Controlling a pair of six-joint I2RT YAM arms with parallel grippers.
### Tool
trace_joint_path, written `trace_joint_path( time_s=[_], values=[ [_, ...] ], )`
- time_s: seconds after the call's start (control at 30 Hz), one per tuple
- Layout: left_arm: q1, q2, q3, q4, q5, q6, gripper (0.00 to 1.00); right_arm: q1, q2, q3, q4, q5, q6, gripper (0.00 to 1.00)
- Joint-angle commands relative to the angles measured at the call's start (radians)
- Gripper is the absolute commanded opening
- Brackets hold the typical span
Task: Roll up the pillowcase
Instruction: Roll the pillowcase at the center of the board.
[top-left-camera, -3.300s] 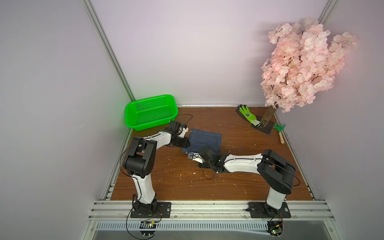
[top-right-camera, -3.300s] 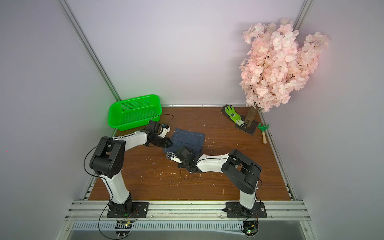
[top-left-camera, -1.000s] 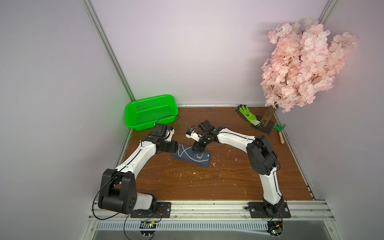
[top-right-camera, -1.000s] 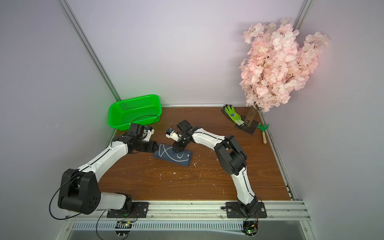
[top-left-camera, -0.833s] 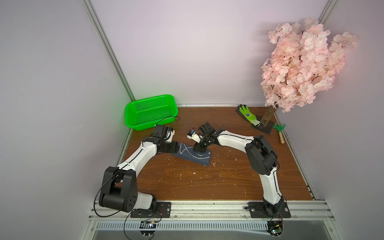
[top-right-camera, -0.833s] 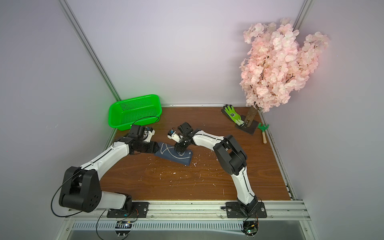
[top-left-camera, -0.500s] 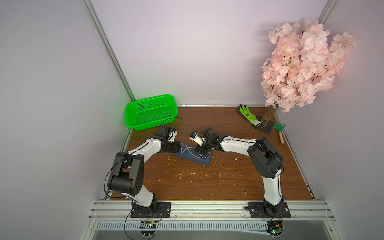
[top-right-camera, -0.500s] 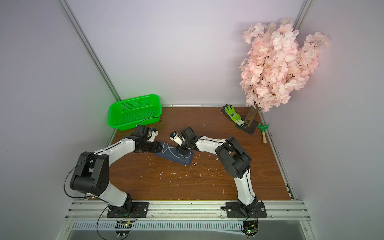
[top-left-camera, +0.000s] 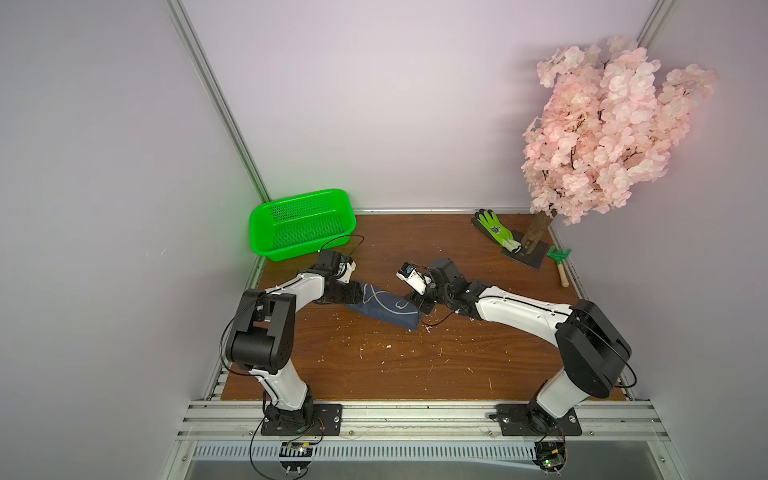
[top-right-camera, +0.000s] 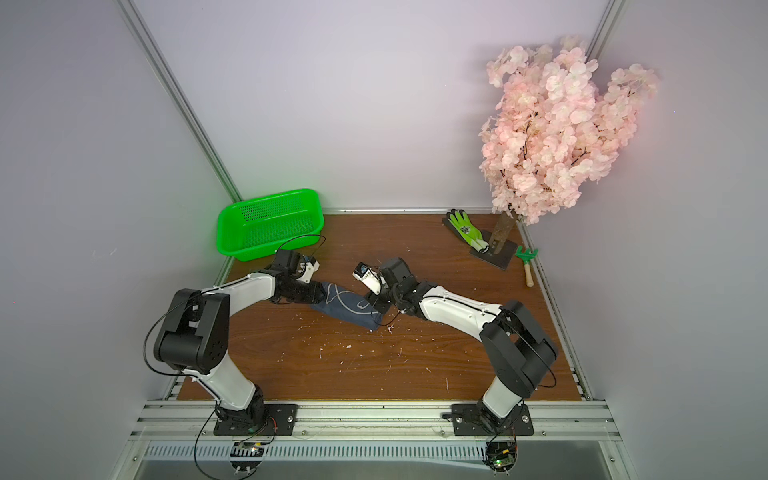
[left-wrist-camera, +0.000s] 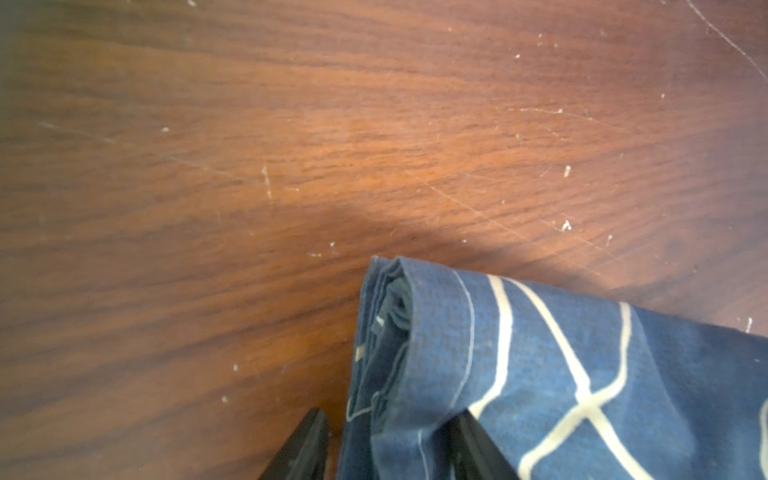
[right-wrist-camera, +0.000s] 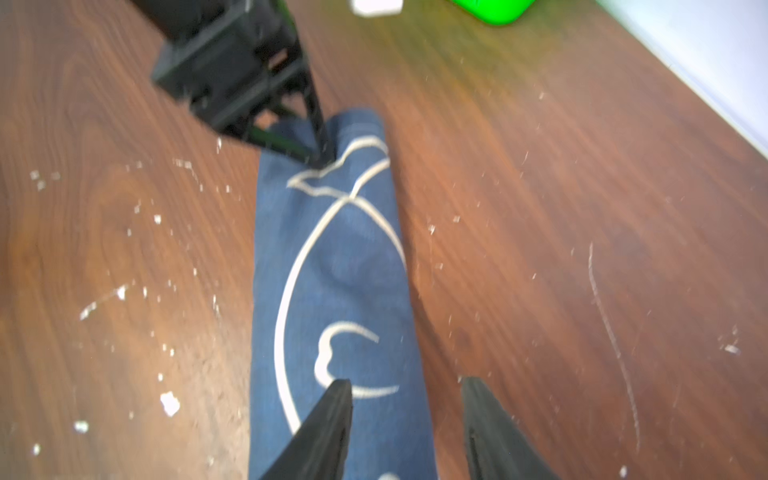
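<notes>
The pillowcase (top-left-camera: 384, 308) is now lying as a narrower, tighter roll than a second ago, slanting across the middle of the surface (top-left-camera: 415, 365). The left gripper (left-wrist-camera: 388, 415) is straddling one end with its jaws part open, though whether they are pinching cannot be told. The right gripper (right-wrist-camera: 406, 384), having swung round from the far side, is holding its jaws apart at the other end.

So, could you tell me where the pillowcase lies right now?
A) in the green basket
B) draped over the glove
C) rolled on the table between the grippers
C: the pillowcase lies rolled on the table, left gripper at one end, right gripper at the other.
</notes>
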Motion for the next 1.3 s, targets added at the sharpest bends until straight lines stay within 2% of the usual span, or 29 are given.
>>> trace_joint_path(
  time_s=[0.0, 0.33, 0.67, 0.8, 0.9, 1.07, 1.17, 1.27],
  values=[
    [0.016, 0.03, 0.012, -0.012, -0.01, 0.02, 0.51, 0.0, 0.003, -0.032, -0.004, 0.029, -0.019, 0.48],
    [0.018, 0.047, 0.082, -0.058, -0.016, 0.023, 0.52, -0.003, 0.12, -0.076, -0.004, 0.063, -0.06, 0.41],
    [0.018, 0.118, 0.093, -0.082, -0.079, 0.026, 0.52, 0.003, 0.173, -0.046, -0.084, 0.091, 0.003, 0.39],
    [0.019, 0.083, 0.127, -0.074, -0.117, -0.011, 0.58, 0.005, 0.167, -0.041, -0.076, 0.066, 0.015, 0.39],
    [0.02, 0.037, 0.183, -0.133, -0.166, -0.053, 0.62, 0.01, 0.182, -0.033, -0.086, 0.056, 0.024, 0.39],
    [0.009, -0.138, 0.119, -0.13, -0.21, -0.279, 0.7, 0.012, 0.186, -0.033, -0.08, 0.033, 0.06, 0.39],
    [-0.041, -0.276, -0.021, -0.018, -0.186, -0.502, 0.75, 0.012, 0.191, -0.031, -0.074, 0.018, 0.078, 0.38],
    [-0.121, -0.386, -0.165, 0.074, -0.216, -0.717, 0.77, 0.012, 0.193, -0.025, -0.078, 0.013, 0.083, 0.38]
  ],
)
